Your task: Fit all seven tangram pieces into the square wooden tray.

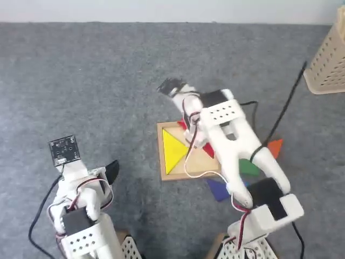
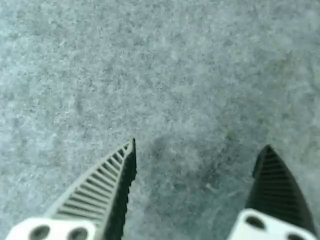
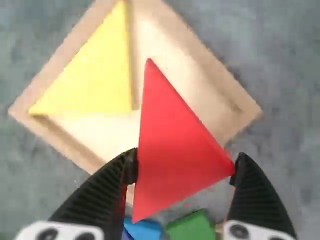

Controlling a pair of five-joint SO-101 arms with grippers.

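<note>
The right wrist view looks straight down past the right gripper (image 3: 185, 159), whose two black ribbed fingers pinch a red triangle (image 3: 175, 150) by its opposite edges above the square wooden tray (image 3: 235, 95). A yellow triangle (image 3: 95, 85) lies flat inside the tray, filling one side of the pale recess, and the red piece overlaps the bare part beside it. In the high view the white right arm (image 1: 237, 145) stretches across the tray (image 1: 161, 156) and hides most of this. The yellow triangle (image 1: 173, 150) shows plainly there, but the red one (image 1: 207, 150) shows as slivers beside the arm.

The high view alone shows an orange piece (image 1: 276, 147) lying on the worktop (image 1: 81, 81) off the tray's right side. A green piece (image 1: 249, 167) and a blue piece (image 1: 218, 189) sit half under the arm near the tray's corner, so their shapes are hard to make out. The right wrist view cuts the green (image 3: 190, 225) and blue (image 3: 145, 229) ones off at its edge.

The left gripper (image 2: 200, 147) is spread wide over bare grey felt-like covering, well apart from the tray, with nothing between its fingers. A perforated beige basket (image 1: 329, 59) stands at the worktop's far edge, partly out of frame.
</note>
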